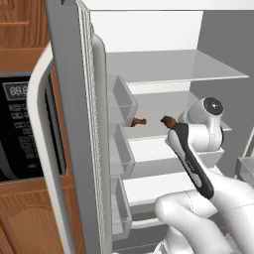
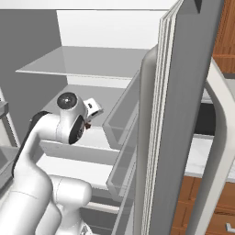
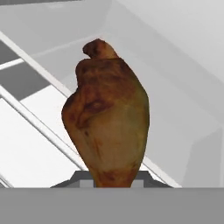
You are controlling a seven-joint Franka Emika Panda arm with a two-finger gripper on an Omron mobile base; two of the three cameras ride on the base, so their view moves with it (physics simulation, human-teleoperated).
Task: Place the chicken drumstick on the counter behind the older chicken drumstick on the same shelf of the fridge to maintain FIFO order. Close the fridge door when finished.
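Note:
My gripper (image 3: 116,181) is shut on a brown chicken drumstick (image 3: 107,118), which stands up thick and close in the hand view. The arm reaches into the open fridge (image 1: 163,30). From the left base view the held drumstick (image 1: 168,121) hovers just over the lower flat shelf (image 1: 158,105), at the tip of my gripper (image 1: 174,125). The older chicken drumstick (image 1: 139,121) lies on the same shelf, a little to the left and apart from the held one. In the right base view my gripper (image 2: 92,114) sits over that shelf with a bit of brown drumstick (image 2: 87,124) showing below it.
The fridge's left door (image 1: 74,124) stands open with clear bins (image 1: 120,101) close to the arm. The upper flat shelf (image 1: 173,67) is above the hand. The right door (image 2: 183,114) is open too. A strip of counter (image 2: 202,156) and a black microwave (image 1: 20,129) flank the fridge.

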